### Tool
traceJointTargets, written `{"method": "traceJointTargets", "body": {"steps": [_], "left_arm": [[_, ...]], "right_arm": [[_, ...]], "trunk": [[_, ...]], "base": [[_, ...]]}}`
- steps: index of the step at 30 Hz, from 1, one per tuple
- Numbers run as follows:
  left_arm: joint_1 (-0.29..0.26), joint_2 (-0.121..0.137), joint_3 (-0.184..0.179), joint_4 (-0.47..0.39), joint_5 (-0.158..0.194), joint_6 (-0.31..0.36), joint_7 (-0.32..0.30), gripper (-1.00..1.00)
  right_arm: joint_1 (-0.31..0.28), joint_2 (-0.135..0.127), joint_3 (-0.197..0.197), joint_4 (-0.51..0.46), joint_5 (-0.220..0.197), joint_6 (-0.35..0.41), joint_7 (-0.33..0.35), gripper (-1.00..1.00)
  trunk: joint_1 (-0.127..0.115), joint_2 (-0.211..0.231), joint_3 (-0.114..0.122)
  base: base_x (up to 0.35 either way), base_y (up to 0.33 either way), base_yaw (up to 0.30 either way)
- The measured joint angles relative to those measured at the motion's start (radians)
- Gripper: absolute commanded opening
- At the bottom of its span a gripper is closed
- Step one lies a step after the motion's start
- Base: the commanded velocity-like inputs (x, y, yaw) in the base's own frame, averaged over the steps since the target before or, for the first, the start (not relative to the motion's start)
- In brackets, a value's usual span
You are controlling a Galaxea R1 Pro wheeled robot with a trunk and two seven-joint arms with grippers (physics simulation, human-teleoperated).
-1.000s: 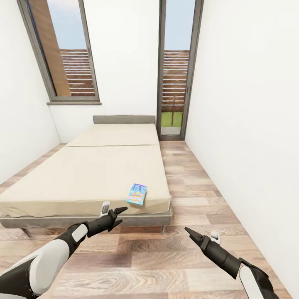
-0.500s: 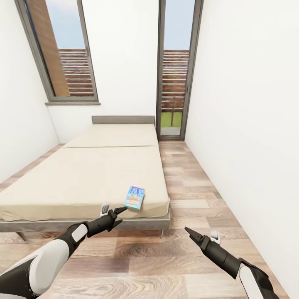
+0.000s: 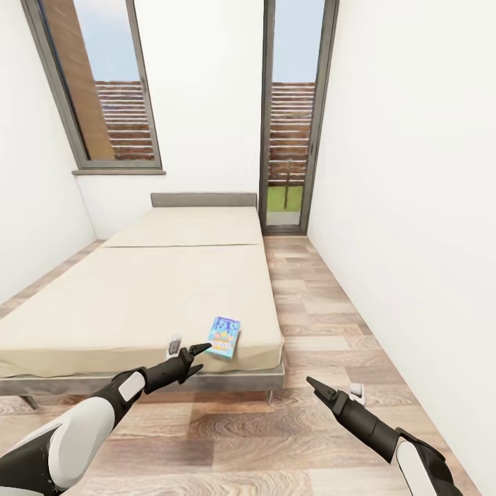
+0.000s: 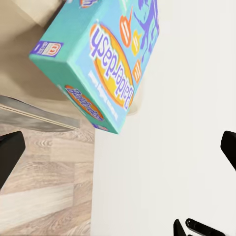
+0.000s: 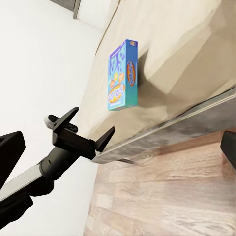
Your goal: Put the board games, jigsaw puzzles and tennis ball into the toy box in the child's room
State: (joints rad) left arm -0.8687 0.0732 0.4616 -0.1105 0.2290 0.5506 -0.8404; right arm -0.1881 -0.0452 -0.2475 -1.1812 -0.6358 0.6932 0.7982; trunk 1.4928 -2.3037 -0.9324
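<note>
the board game [image 3: 224, 336], a flat blue box with bright print, lies on the bed [image 3: 138, 296] near the mattress's front right corner, close to the foot edge. in the left wrist view the same box [image 4: 101, 59] reads "balderdash" across an orange oval. the left gripper [image 3: 191, 359] hangs over the foot edge of the bed, just beside the box but apart from it, its black fingers [image 3: 200, 348] spread and holding nothing. seen from the right wrist camera, that left gripper [image 5: 86, 135] sits in front of the mattress edge with the box [image 5: 122, 76] a little beyond it. the right gripper [image 3: 318, 389] hovers over the wood-plank floor [image 3: 310, 324] to the right of the bed, well apart from the box; its fingers seem parted and empty, though the head view shows them poorly. a grey headboard [image 3: 203, 200] stands against the far white wall between two tall grey-framed windows [image 3: 103, 89].
</note>
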Motion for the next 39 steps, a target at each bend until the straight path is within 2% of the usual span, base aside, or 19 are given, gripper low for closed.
{"method": "traceJointTargets", "body": {"steps": [35,39], "left_arm": [[0.000,0.000,0.000,0.002,0.004,0.000,0.004,1.00],[0.000,-0.001,0.000,0.002,0.005,-0.001,0.005,1.00]], "right_arm": [[0.000,-0.004,0.000,0.000,0.000,0.000,0.003,1.00],[0.000,-0.004,0.000,0.000,0.000,0.000,0.003,1.00]], "trunk": [[0.000,0.000,0.000],[0.015,-0.028,-0.012]], "base": [[0.022,0.010,0.000],[0.000,0.000,0.000]]}}
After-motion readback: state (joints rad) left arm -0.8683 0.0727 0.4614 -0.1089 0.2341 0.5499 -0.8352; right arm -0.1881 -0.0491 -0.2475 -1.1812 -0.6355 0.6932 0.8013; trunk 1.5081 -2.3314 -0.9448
